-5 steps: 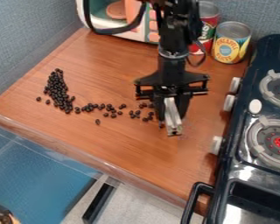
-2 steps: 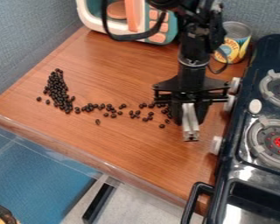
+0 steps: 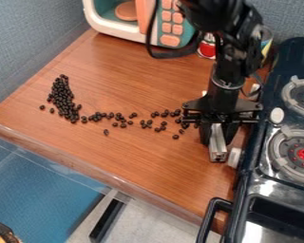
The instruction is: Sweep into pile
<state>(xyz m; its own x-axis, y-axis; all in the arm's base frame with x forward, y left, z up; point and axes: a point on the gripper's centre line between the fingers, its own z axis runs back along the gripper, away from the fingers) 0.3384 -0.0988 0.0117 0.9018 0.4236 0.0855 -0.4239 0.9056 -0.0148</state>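
At the right of the wooden counter, beside the stove knobs, hangs the black gripper (image 3: 216, 148), with a short light-grey bar (image 3: 217, 143) at its fingertips. Dark round beans lie on the counter. A dense heap of beans (image 3: 63, 98) sits at the left, and a loose band of scattered beans (image 3: 119, 118) runs from it rightward to the gripper. Some beans lie right beside the gripper's left side; any behind it are hidden. One bean (image 3: 106, 132) lies a little apart, in front of the band.
A toy microwave (image 3: 119, 30) stands at the back, with a red can (image 3: 206, 49) and a yellow can (image 3: 266, 43) partly behind the arm. The black stove (image 3: 259, 185) borders the right side. The counter's front edge (image 3: 104, 178) runs diagonally below.
The gripper has moved right and toward the front edge with the grey bar, uncovering beans at the band's right end. The beans that were visible look unmoved.
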